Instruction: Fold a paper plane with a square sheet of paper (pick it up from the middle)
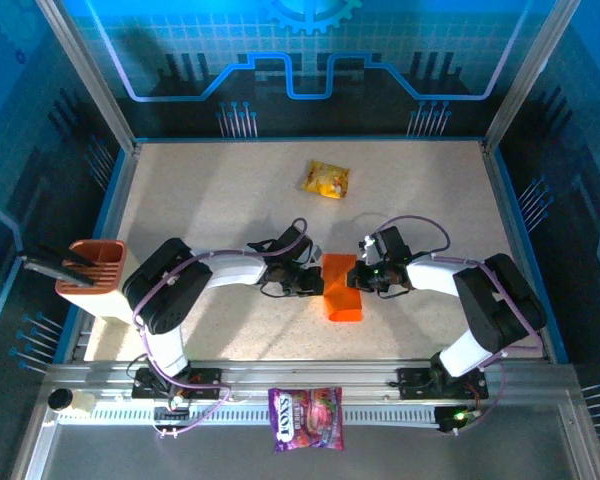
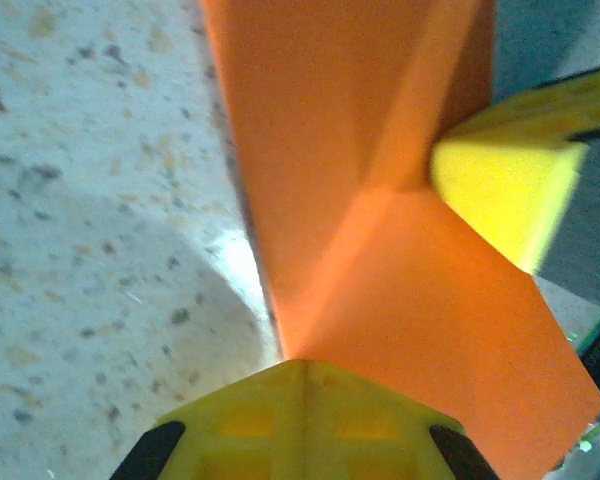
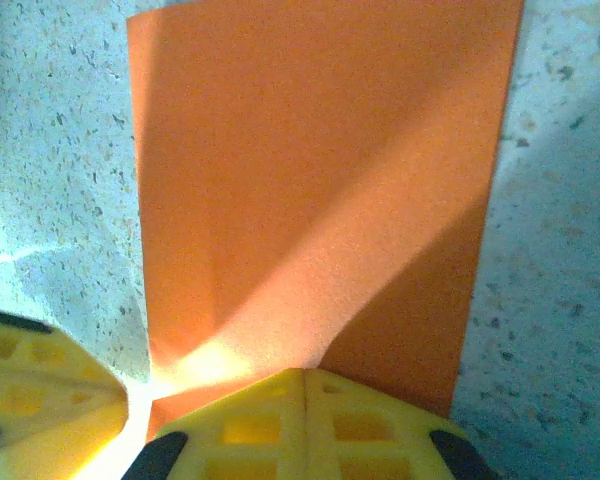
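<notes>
The square sheet of paper (image 1: 342, 296) lies on the table between the two arms as a bright orange upright rectangle, folded over. My left gripper (image 1: 313, 281) is shut, its joined yellow tips (image 2: 300, 364) resting at the paper's (image 2: 380, 200) left edge. From the other side my right gripper (image 1: 366, 275) is also shut, and its tips (image 3: 305, 372) press down on the paper (image 3: 320, 170) near its edge. No paper shows between either pair of jaws. In the left wrist view a yellow fingertip of the right gripper (image 2: 500, 190) touches the sheet where a crease runs.
A glossy yellow snack packet (image 1: 326, 179) lies at the back of the speckled table (image 1: 210, 200). A purple printed bag (image 1: 306, 419) sits on the front rail. A brown holder (image 1: 90, 268) stands at the left edge. Blue walls enclose the table.
</notes>
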`<state>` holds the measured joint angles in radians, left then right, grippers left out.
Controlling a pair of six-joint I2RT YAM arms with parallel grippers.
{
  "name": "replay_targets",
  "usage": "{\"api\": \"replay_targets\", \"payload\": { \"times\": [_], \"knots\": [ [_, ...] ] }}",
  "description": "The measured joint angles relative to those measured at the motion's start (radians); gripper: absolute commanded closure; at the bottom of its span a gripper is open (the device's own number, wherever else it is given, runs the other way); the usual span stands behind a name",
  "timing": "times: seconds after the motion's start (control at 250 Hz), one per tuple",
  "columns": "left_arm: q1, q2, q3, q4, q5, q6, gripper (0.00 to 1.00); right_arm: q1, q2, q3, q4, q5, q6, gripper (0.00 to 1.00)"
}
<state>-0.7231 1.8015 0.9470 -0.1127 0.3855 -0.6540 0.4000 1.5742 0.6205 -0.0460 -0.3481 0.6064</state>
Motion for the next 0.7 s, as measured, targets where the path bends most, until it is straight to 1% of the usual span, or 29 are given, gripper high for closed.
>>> {"api": "replay_targets", "payload": {
  "times": [0.204, 0.38, 0.587, 0.699],
  "knots": [
    [-0.047, -0.013, 0.011, 0.041, 0.008, -0.062, 1.0, 0.0, -0.001, 0.0, -0.002, 0.0, 0.003, 1.0],
    [-0.06, 0.019, 0.011, 0.092, 0.03, -0.105, 1.0, 0.0, -0.004, 0.0, -0.006, 0.005, 0.003, 1.0],
    [-0.06, 0.047, -0.026, 0.092, 0.03, -0.098, 1.0, 0.0, -0.005, 0.0, -0.006, 0.006, 0.003, 1.0],
    [-0.059, 0.036, -0.067, 0.145, 0.029, -0.08, 1.0, 0.0, -0.005, -0.001, -0.006, 0.005, 0.003, 1.0]
  ]
}}
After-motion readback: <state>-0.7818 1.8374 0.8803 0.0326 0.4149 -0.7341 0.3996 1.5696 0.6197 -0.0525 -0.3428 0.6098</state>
